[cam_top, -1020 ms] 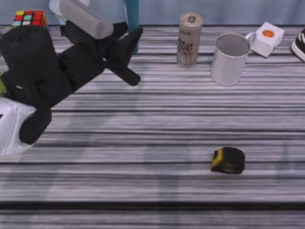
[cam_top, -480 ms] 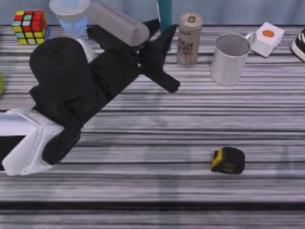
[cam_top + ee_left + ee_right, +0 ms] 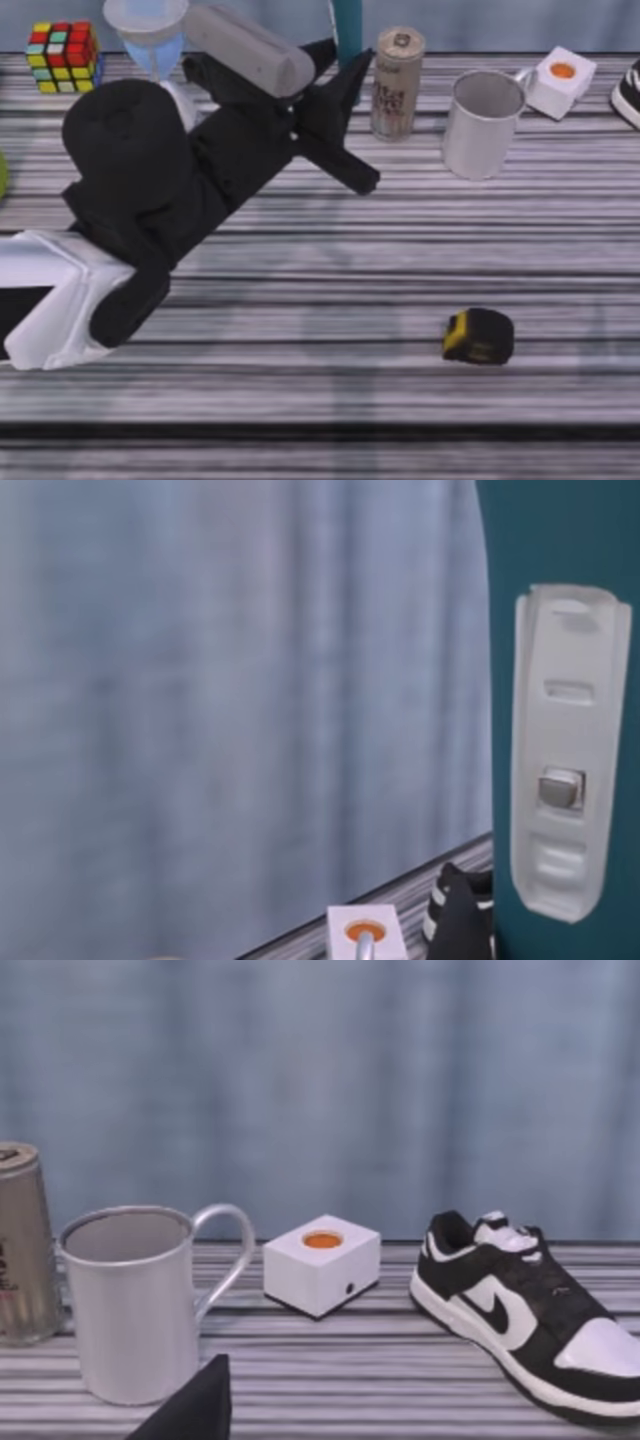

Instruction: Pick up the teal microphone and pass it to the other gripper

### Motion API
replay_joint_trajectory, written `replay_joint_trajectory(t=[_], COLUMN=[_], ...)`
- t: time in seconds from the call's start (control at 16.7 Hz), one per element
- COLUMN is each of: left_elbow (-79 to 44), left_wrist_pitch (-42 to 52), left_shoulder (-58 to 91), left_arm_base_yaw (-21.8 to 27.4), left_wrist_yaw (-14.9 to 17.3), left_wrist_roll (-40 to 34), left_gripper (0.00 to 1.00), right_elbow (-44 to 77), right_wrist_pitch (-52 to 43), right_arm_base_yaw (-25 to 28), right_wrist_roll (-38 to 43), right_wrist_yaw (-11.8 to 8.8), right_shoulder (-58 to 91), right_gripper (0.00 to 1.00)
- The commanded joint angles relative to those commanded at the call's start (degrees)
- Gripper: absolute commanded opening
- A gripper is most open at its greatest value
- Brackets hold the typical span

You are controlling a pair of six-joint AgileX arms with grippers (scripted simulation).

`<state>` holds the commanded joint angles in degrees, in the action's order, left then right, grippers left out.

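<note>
Since half a second ago almost nothing has shifted: the left arm sits in the same pose, after a clear swing rightward along the far edge over the half second before that. Striped table (image 3: 400, 250) fills the top view. Left arm, bulky and black with a grey cylinder on its wrist, reaches from the left side toward the far edge. Left gripper (image 3: 340, 75) is clamped on the teal microphone (image 3: 347, 25), whose handle stands upright between the fingers, just left of the tan drink can (image 3: 398, 82); its upper part runs out of the top view. Left wrist view shows the teal handle close up with its white panel (image 3: 572, 750) and a small button. Right arm is absent from the top view; one dark fingertip of the right gripper (image 3: 195, 1410) shows in its own wrist view, and whether those fingers are apart or together cannot be told. Metal mug (image 3: 484, 122) stands right of the can, the black-and-white sneaker (image 3: 520, 1310) at the far right edge, then the white box with orange dot (image 3: 560, 80), the colour cube (image 3: 62, 52) far left, and the yellow-black tape measure (image 3: 479, 336) nearer the front.
</note>
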<state>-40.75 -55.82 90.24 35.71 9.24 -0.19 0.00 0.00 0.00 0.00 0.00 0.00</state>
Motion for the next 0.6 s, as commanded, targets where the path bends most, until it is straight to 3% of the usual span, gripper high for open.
replay_joint_trajectory(t=[0.18,0.3,0.42,0.6], left_elbow=[0.0,0.0,0.0,0.0], left_wrist_pitch=[0.0,0.0,0.0,0.0], left_shoulder=[0.0,0.0,0.0,0.0], left_arm_base_yaw=[0.0,0.0,0.0,0.0], left_wrist_yaw=[0.0,0.0,0.0,0.0], left_wrist_roll=[0.0,0.0,0.0,0.0], left_gripper=[0.0,0.0,0.0,0.0], right_elbow=[0.08,1.7,5.07,12.25], right_wrist_pitch=[0.05,1.02,3.04,7.27], right_arm_base_yaw=[0.04,0.88,2.54,6.06], right_wrist_roll=[-0.01,-0.16,-0.46,-1.12], right_wrist_yaw=[-0.06,-1.32,-3.85,-9.26], right_shoulder=[0.09,1.97,6.27,17.27], right_gripper=[1.0,1.0,1.0,1.0])
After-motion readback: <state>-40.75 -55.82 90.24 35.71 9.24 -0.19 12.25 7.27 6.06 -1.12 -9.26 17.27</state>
